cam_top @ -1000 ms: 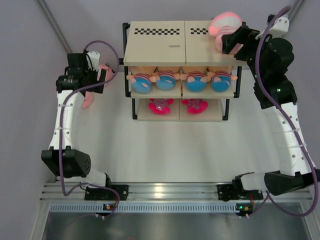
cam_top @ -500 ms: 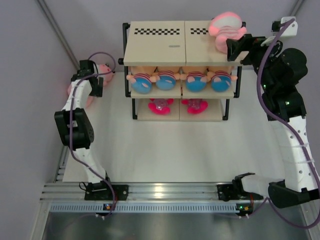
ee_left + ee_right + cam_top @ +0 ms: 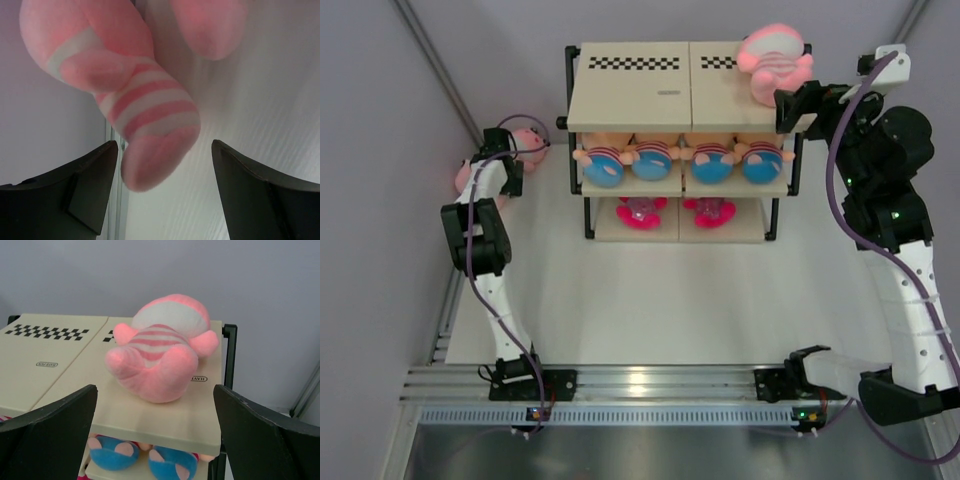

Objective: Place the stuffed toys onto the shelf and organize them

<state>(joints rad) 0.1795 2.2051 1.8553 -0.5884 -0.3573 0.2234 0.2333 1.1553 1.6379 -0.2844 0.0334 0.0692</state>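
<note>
Pulled back right pincer (image 3: 155, 405), wide open, empty; left pink striped toy (image 3: 162, 347) lying on shelf (image 3: 630, 95) top board, right end. Brought left pincer (image 3: 164, 146), open too, either side of second striped toy (image 3: 145, 110) on desk (image 3: 650, 300): to grasp next.

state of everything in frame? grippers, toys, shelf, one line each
Shelf: upright.
Left gripper: open around table toy's leg.
Right gripper: open, short of top toy.
Table toy: lying left of shelf, unshelved.
Top toy: lying on top board, right half.
Dolls: four in a row, middle tier.
Magenta toys: two, bottom tier.
</note>
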